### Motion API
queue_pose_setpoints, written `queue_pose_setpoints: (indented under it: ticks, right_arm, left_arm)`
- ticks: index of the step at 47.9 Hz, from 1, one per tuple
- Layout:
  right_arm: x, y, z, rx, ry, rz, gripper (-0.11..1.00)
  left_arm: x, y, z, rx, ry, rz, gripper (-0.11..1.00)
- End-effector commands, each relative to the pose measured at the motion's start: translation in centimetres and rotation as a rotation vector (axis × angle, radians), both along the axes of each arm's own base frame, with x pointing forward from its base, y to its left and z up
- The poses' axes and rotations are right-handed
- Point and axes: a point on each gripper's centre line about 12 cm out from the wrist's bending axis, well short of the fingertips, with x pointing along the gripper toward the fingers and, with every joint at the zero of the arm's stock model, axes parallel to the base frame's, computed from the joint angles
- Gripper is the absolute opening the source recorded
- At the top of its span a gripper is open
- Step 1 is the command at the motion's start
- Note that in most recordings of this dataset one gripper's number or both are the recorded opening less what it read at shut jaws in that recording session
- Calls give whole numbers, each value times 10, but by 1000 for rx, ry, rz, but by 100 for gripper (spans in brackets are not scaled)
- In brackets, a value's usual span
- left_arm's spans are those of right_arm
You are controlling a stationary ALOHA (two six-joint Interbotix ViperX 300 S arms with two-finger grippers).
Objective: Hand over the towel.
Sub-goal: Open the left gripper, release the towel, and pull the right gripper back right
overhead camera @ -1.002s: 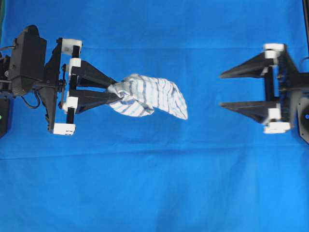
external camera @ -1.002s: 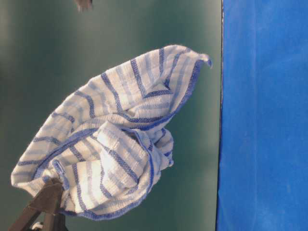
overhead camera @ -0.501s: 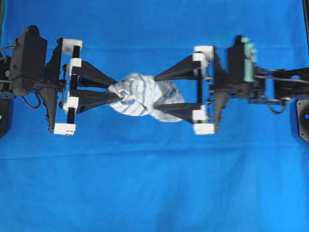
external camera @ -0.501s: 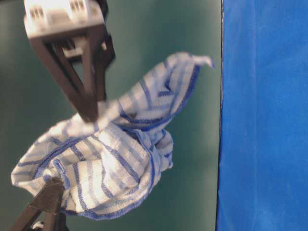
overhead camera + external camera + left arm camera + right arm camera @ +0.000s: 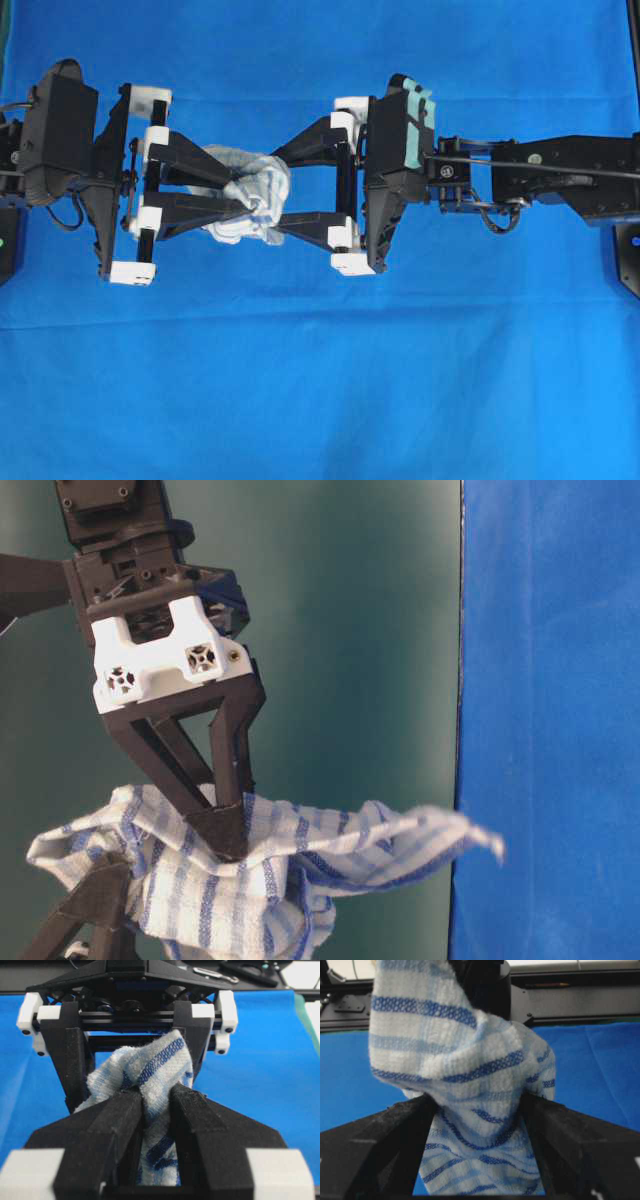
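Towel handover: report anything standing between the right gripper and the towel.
Nothing visible does. The towel hangs pinched in the left gripper, and the open right gripper already straddles the cloth, one finger on each side.

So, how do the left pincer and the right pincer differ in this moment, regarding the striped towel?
The left pincer is shut on the white cloth towel with blue stripes, pinching it between narrow jaws; the right pincer stands wide open, its jaws on either side of the towel without squeezing it. The left one carries the towel; the right one does not yet hold it. Both are black, meet head-on, and hang above the blue tablecloth.
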Motion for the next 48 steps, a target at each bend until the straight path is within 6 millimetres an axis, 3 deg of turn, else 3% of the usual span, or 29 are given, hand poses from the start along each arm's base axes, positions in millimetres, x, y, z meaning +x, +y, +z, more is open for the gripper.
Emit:
queue_pose_setpoints:
  ticks: [1,5,13,32,35,42,45,48]
  right_arm:
    - [2,-1,14,-4,-35,-3,70]
    - [1,-1,14,-9,-33,-3,58]
    - [1,-1,14,-15,-32,0,11]
    - [-12,0,19,-10,-43,0,10]
    - [-19,0,20,-9,-46,-1,11]
    - [-42,2,25,-7,-58,4,10]
    - [-52,4,26,-6,-64,7,10]
    - [-65,6,28,-3,-74,11,10]
  left_arm:
    - [0,-3,9,-1,-32,-9,13]
    - [1,-3,9,-3,-34,-8,13]
    - [4,-4,10,-7,-35,-10,13]
    - [3,-1,10,-16,-38,0,15]
    - [1,-1,11,-23,-47,1,29]
    - [-9,0,14,-24,-77,3,74]
    - [-16,1,16,-24,-87,4,88]
    - [-23,1,18,-24,-96,4,93]
